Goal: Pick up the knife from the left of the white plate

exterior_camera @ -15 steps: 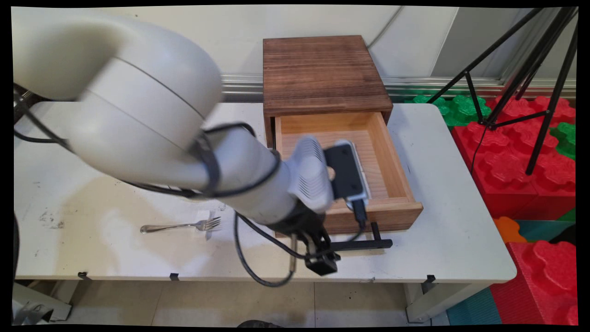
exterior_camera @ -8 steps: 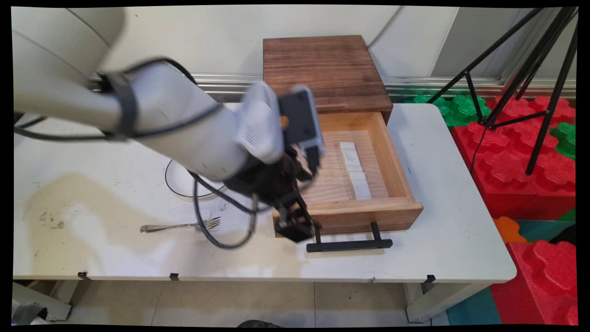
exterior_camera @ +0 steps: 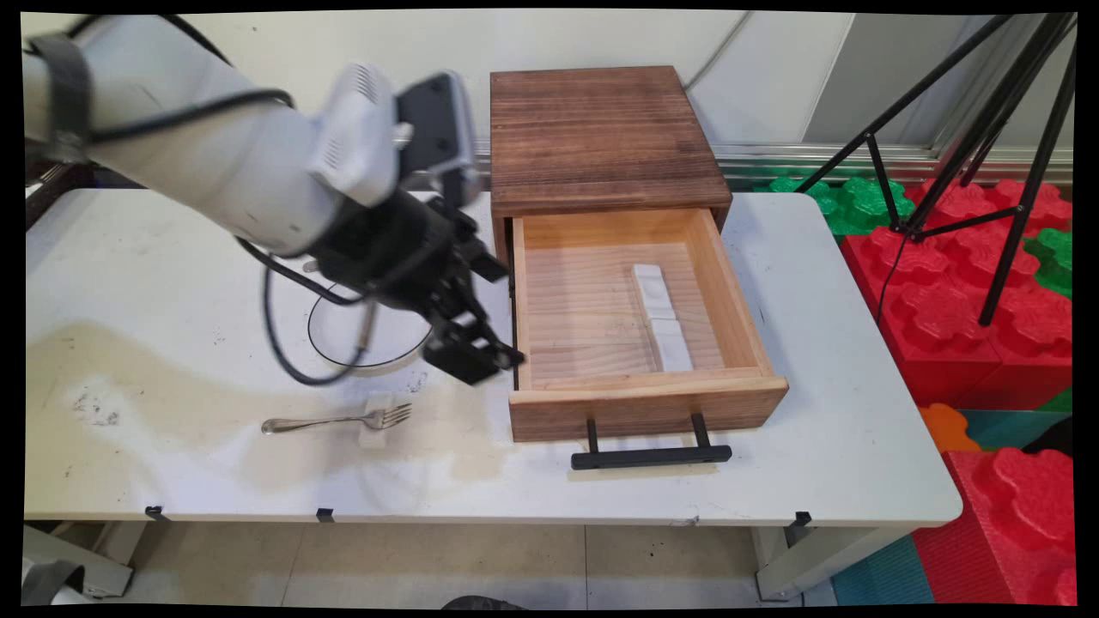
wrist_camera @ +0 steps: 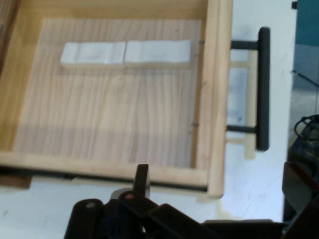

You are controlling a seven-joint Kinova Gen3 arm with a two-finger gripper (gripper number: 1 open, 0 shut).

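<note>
Lying nearest: a fork on the white bench, prongs resting on a small white pad.
Handle: a black bar juts from the front of the open drawer toward the bench's near edge.
Pincer: the black pincer hangs over the bench just beside the drawer's left wall, holding nothing; its fingers stand wide open.
Plate: a white plate with a dark rim lies under the arm, partly hidden.
Drawer: two white blocks lie end to end on its floor, near the right wall.
Cabinet: a dark wooden box sits at the bench's far side, against the wall.
</note>
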